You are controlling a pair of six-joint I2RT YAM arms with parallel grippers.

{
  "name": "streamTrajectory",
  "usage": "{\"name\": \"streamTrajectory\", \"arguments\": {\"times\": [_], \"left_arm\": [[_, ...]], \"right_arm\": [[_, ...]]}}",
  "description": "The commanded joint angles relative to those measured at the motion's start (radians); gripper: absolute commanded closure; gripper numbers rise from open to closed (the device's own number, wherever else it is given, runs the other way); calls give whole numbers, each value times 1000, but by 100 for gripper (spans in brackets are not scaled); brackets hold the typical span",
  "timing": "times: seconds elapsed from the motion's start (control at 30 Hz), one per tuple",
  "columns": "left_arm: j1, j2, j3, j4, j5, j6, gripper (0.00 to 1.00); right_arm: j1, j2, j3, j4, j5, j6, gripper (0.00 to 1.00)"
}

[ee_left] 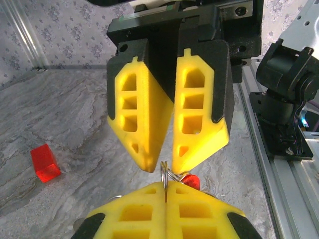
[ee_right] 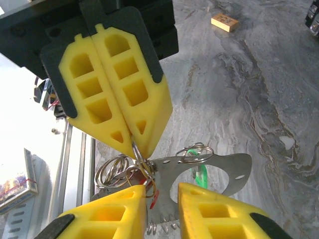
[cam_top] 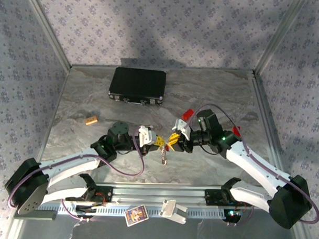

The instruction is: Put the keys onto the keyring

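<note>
With my left gripper (ee_right: 135, 148) pressed shut on the stiff keyring (ee_right: 115, 172), held aloft, and my right gripper (ee_left: 163, 168) part spread, I should take the light, slippery keys (ee_right: 201, 175) dangling beside it by their plastic heads.

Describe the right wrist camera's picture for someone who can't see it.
The left gripper, its yellow fingers shut, pinches a wire loop of the keyring over a grey marbled table. Below, the right gripper has its yellow fingers apart, with a silvery curved plate and a green key just beyond them.
</note>
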Motion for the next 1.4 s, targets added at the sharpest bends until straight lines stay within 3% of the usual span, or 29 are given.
{"name": "streamTrajectory", "arguments": {"times": [0.0,0.23,0.63,0.77,0.87,1.17,1.37], "left_arm": [[-5,-27,4,56,25,-7,100],[-5,-35,7,59,31,-7,100],[-20,-52,21,27,6,20,100],[-19,-46,16,22,6,20,100],[-21,-40,11,31,7,18,100],[-21,-29,17,41,13,11,100],[-22,-24,20,46,17,9,100]], "right_arm": [[0,5,20,3,-41,4,83],[-7,21,24,-12,-64,-8,100],[-14,63,35,-6,-70,-16,100],[-18,0,10,20,-46,-17,80],[-13,-33,-3,25,-46,-32,75],[11,-8,6,48,-75,-31,73],[19,10,11,60,-71,-30,82]]}}
